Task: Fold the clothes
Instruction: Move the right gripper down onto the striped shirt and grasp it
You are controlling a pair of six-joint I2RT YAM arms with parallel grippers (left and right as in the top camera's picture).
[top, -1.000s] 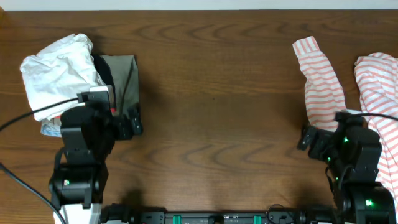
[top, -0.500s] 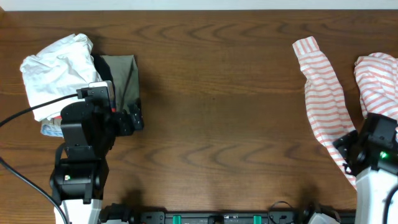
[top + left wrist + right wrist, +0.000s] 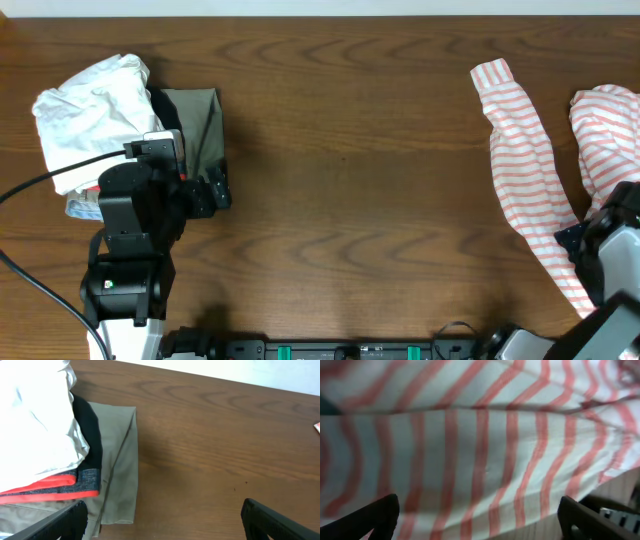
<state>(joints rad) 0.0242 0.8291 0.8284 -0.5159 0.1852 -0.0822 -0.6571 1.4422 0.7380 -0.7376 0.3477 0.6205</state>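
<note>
Dark wood counter (image 3: 340, 150) carries the striped shirt (image 3: 520, 170) at the overhead frame's right, its sleeve running diagonally to the lower right, where your right claw (image 3: 578, 236) hangs spread directly over it, while the left claw (image 3: 165, 522), also spread, sits far left beside the clothes pile (image 3: 100, 110).

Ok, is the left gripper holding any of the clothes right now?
No, the left gripper is open in its wrist view, fingers wide apart and closed on nothing, over the edge of the olive garment and table.
</note>
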